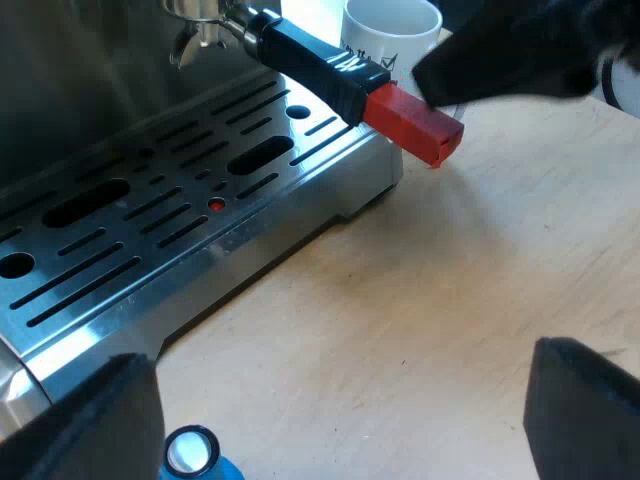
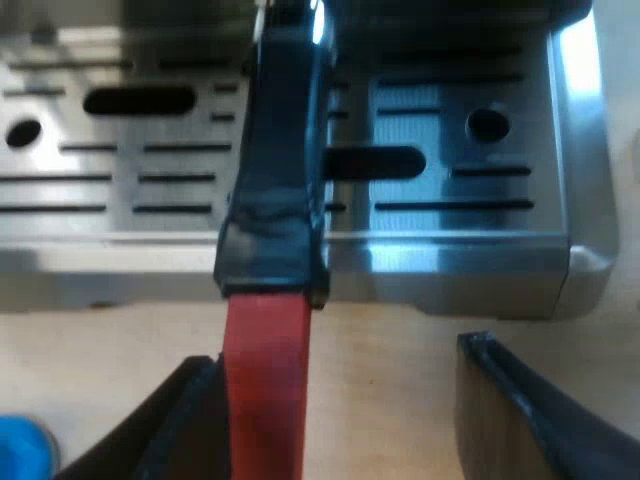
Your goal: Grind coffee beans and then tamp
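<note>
1. Left gripper (image 1: 338,355) spread wide, holding nothing, above the table (image 1: 450,300) near the blue tamper (image 1: 192,455);
2. Right gripper (image 2: 338,352) open, fingers straddling the red end (image 2: 265,380) of the holder (image 1: 320,65), which is locked into the espresso machine (image 1: 150,215).

Bright even light, white glare on the drip tray (image 2: 580,100), soft shadows on the table (image 1: 450,300).

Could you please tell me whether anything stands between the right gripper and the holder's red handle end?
Nothing visible does. The red handle end lies between the open fingers of the right gripper, close against one of them, with no other thing in the gap.
</note>
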Available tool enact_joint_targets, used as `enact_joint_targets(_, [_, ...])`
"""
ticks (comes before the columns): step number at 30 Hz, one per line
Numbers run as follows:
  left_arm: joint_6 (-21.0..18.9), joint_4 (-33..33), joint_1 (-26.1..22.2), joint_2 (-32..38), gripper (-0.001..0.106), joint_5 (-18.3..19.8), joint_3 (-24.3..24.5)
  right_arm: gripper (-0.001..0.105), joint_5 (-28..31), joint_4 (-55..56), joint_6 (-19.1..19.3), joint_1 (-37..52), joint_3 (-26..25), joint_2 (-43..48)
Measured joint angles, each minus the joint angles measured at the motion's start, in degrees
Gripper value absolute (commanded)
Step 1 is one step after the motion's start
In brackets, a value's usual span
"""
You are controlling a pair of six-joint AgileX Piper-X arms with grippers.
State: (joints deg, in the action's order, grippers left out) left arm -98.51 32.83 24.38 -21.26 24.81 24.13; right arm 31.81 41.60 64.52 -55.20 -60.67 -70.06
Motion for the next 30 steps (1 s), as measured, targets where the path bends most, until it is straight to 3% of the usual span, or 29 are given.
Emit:
enact_joint_targets(25, [0.0,0.0,0.0,0.0,0.086,0.0,0.0,0.051,-3.5,-0.2,-0.9,-0.6,-1.9,1.5])
enact_joint_targets(30, [0.0,0.0,0.0,0.0,0.086,0.0,0.0,0.047,-0.6,0.9,-1.3,-3.5,-2.1,1.5])
